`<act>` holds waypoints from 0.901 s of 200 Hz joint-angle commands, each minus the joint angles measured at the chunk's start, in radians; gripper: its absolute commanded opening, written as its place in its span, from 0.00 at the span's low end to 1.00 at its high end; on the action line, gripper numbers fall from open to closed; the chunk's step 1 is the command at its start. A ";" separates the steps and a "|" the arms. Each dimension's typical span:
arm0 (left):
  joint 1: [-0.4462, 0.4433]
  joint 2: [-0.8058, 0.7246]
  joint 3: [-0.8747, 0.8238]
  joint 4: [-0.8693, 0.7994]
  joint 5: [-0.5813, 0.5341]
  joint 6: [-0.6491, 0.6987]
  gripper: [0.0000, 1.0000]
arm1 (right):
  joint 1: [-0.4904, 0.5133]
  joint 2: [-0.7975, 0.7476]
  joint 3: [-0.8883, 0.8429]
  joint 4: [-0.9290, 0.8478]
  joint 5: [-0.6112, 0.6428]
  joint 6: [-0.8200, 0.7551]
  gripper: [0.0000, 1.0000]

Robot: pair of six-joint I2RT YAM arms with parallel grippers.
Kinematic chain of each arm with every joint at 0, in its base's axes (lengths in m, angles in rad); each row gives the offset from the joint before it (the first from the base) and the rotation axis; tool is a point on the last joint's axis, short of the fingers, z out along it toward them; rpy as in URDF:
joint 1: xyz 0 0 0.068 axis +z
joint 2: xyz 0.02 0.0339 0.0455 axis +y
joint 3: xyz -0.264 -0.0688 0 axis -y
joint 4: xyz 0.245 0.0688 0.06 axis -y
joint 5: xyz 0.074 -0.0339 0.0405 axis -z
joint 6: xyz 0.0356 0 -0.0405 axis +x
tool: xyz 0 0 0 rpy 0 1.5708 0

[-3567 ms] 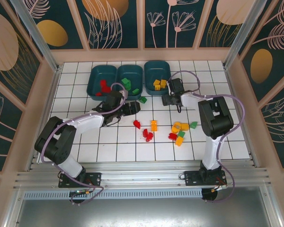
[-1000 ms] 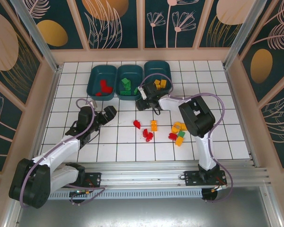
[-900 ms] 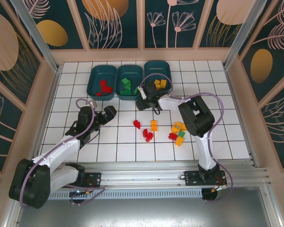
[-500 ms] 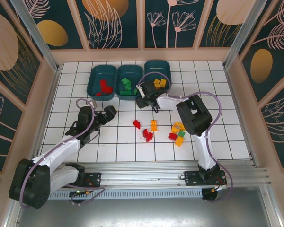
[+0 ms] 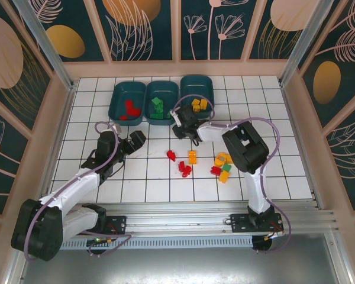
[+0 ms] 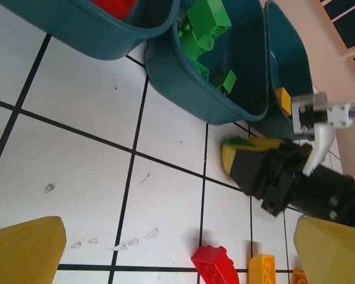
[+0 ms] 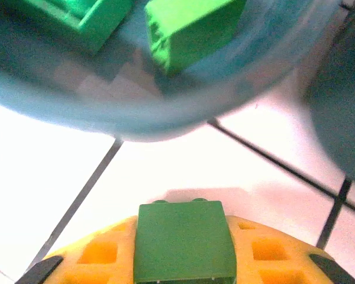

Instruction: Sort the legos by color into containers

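Right gripper [image 5: 180,130] was low over the tiled tabletop [image 5: 94,177], toward its far edge, just in front of the near right corner of the middle container [image 6: 183,89]. Its fingers pinched a green lego [image 7: 184,248]. The brick sat flat against a yellow pad, studs pointing at the bin. The grip looked set for a short lift over the rim into the bin already holding green pieces; that is my reading.

Left gripper [image 5: 136,140] hung left of centre, fingers [image 6: 23,248] spread wide and holding nothing. It seemed parked clear of the other arm's path.

Room: the container wall stood just beside the held brick, so the brick probably needed height before going forward. The yellow container [image 5: 189,86] flanked it on the right and the red container [image 5: 119,94] sat beyond on the left, so there was little side slack.

Loose legos [image 5: 192,157] lay nearer the middle of the tabletop, well apart from the grip. Bare tiles ran along the left and right edges.
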 commanded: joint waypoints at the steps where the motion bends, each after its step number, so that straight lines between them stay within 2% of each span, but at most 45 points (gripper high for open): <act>1: 0.001 -0.021 0.041 -0.044 -0.052 0.039 0.98 | 0.040 -0.160 -0.068 0.037 0.037 0.030 0.20; 18: 0.001 -0.047 0.040 -0.057 -0.092 0.045 0.99 | 0.043 -0.222 -0.077 0.036 0.025 0.053 0.20; 33: 0.001 -0.070 0.034 -0.060 -0.121 0.039 0.98 | 0.039 -0.208 -0.035 0.042 0.009 0.057 0.21; 62: 0.001 -0.103 0.020 -0.069 -0.132 0.030 0.98 | 0.023 -0.031 0.169 0.006 -0.015 0.063 0.21; 93: 0.001 -0.099 0.027 -0.098 -0.065 0.062 0.99 | 0.009 0.120 0.373 -0.034 -0.032 0.076 0.24; 107: 0.001 -0.083 0.029 -0.097 -0.021 0.075 0.98 | 0.000 0.171 0.454 -0.069 -0.040 0.081 0.30; 119: 0.001 -0.068 0.030 -0.081 0.026 0.087 0.97 | -0.002 0.192 0.497 -0.090 -0.030 0.081 0.46; 133: -0.001 -0.047 0.029 -0.059 0.060 0.089 0.93 | -0.002 0.184 0.504 -0.089 -0.026 0.081 0.55; 151: -0.026 -0.008 0.044 -0.045 0.068 0.086 0.90 | -0.001 0.138 0.480 -0.082 -0.015 0.082 0.58; 180: -0.191 0.109 0.107 -0.055 -0.004 0.078 0.86 | -0.002 -0.027 0.292 -0.027 0.026 0.113 0.58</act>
